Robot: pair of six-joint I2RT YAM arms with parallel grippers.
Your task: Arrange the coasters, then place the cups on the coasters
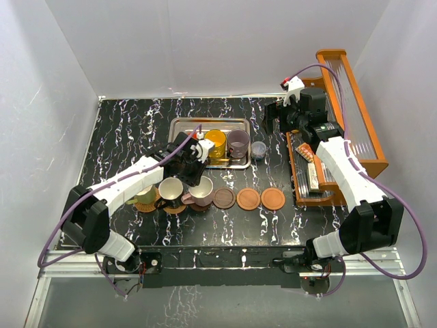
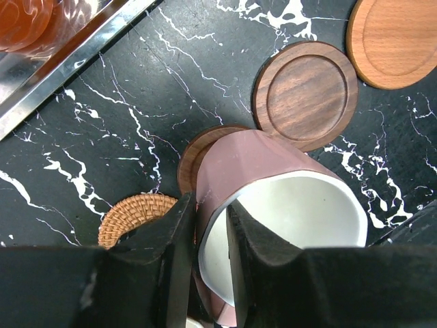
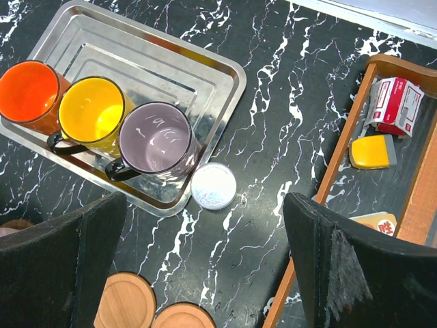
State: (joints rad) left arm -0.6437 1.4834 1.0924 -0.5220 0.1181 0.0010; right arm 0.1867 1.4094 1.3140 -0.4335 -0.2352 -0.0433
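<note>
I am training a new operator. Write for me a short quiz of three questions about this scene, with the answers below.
1. True or false: the pink mug stands in the steel tray.
2. How many bare coasters lie on the table, with no mug on them?
3. Which mug stands nearest the small jar? A red-orange mug, B yellow mug, C purple-grey mug.

Key: 1 false, it sits on a coaster; 2 three; 3 C.

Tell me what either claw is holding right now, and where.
Left claw straddles the pink cup at its rim, one finger inside, one outside; firm grip cannot be told. Right claw holds nothing.
</note>
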